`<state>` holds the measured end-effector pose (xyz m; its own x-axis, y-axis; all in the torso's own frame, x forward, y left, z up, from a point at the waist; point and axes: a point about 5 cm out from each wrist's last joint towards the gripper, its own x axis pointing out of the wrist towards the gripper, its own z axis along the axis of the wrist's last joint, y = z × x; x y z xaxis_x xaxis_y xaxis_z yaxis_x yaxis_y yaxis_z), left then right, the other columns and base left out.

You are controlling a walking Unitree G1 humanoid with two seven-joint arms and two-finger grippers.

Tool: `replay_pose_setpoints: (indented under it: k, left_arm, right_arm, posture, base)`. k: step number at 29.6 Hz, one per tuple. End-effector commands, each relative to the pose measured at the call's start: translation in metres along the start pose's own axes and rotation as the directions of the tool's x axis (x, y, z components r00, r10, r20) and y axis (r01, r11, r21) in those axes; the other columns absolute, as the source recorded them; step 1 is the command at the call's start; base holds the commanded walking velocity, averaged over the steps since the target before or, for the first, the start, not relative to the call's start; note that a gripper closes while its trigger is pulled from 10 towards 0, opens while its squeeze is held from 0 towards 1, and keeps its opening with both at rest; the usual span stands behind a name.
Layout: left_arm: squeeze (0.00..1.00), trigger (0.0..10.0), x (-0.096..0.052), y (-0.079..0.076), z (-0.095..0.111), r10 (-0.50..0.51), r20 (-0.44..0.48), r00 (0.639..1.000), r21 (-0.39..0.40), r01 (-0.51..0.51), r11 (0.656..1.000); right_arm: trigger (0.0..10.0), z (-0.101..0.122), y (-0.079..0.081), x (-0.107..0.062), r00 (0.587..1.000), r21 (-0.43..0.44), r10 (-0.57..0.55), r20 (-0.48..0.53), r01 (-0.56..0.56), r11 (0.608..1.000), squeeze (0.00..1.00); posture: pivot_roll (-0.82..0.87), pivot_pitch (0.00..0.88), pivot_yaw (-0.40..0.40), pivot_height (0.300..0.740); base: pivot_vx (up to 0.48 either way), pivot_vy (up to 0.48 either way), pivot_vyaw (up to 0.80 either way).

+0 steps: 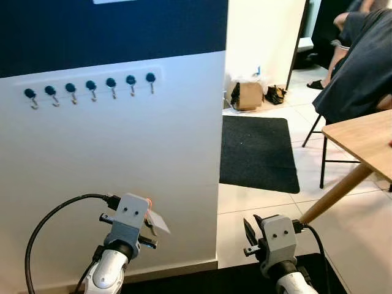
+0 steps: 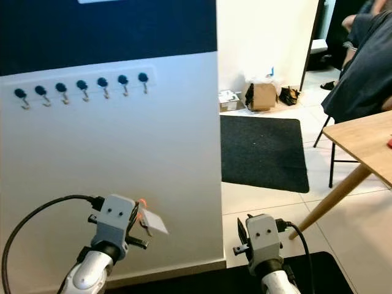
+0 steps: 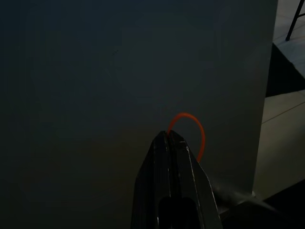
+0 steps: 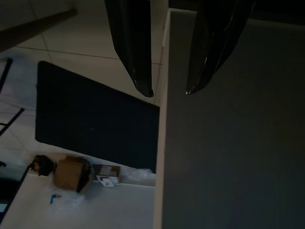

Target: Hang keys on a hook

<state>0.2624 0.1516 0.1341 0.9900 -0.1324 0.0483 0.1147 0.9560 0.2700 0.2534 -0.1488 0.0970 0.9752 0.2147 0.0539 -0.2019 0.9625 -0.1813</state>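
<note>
The keys, a small bunch with a pale rectangular tag and a thin orange loop of cord, are held low in front of the white wall panel, pinched in the left gripper, whose two long black fingers are pressed tight together on the loop. In the left wrist view the orange loop is seen arching clear above the fingertips, so an open eye is on offer for a hook. A light load is judged here, easily carried, but floppy: the tag and keys can be expected to swing below the grip, and the cord is soft, so the loop may sag or twist as it is raised. The hold is best kept at the base of the loop, leaving the arch free. The row of seven dark-knobbed metal hooks is seen well above on the panel, none of them occupied. The right gripper is held low beside the panel's edge, its fingers apart and empty, with the black floor mat beyond
</note>
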Motion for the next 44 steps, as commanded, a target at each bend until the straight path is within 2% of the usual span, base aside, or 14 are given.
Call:
replay_pose_setpoints:
  k: [1, 27, 36, 44]
  left_arm:
    - [0.00, 10.0, -0.0025, 0.0035, -0.0077, 0.016, -0.043, 0.999, 0.028, -0.015, 1.000]
    - [0.00, 10.0, 0.0025, 0.0095, -0.0077, 0.077, -0.056, 0.995, 0.024, -0.076, 0.997]
    - [0.00, 10.0, 0.0040, 0.0107, -0.0069, 0.087, -0.053, 0.995, 0.023, -0.086, 0.996]
    - [0.00, 10.0, 0.0037, 0.0104, -0.0069, 0.086, -0.051, 0.995, 0.022, -0.085, 0.996]
  right_arm:
    - [10.0, -0.0029, 0.0062, -0.0012, 1.000, 0.020, 0.020, -0.017, -0.020, 1.000, 0.00]
    - [10.0, 0.0010, 0.0100, 0.0028, 0.999, 0.010, 0.047, 0.001, -0.047, 0.999, 0.00]
    - [10.0, 0.0017, 0.0104, 0.0046, 0.999, -0.015, 0.054, 0.005, -0.054, 0.998, 0.00]
    - [10.0, 0.0017, 0.0108, 0.0055, 0.998, -0.021, 0.059, 0.007, -0.059, 0.998, 0.00]
  posture:
    - [0.05, 0.116, 0.075, 0.740]
    - [0.05, 0.114, 0.072, 0.740]
    - [0.05, 0.108, 0.070, 0.740]
    - [0.05, 0.106, 0.068, 0.740]
  base:
    - [0.000, 0.000, 0.00]
    - [0.000, 0.000, 0.00]
    - [0.433, 0.000, 0.00]
    - [0.321, 0.000, 0.63]
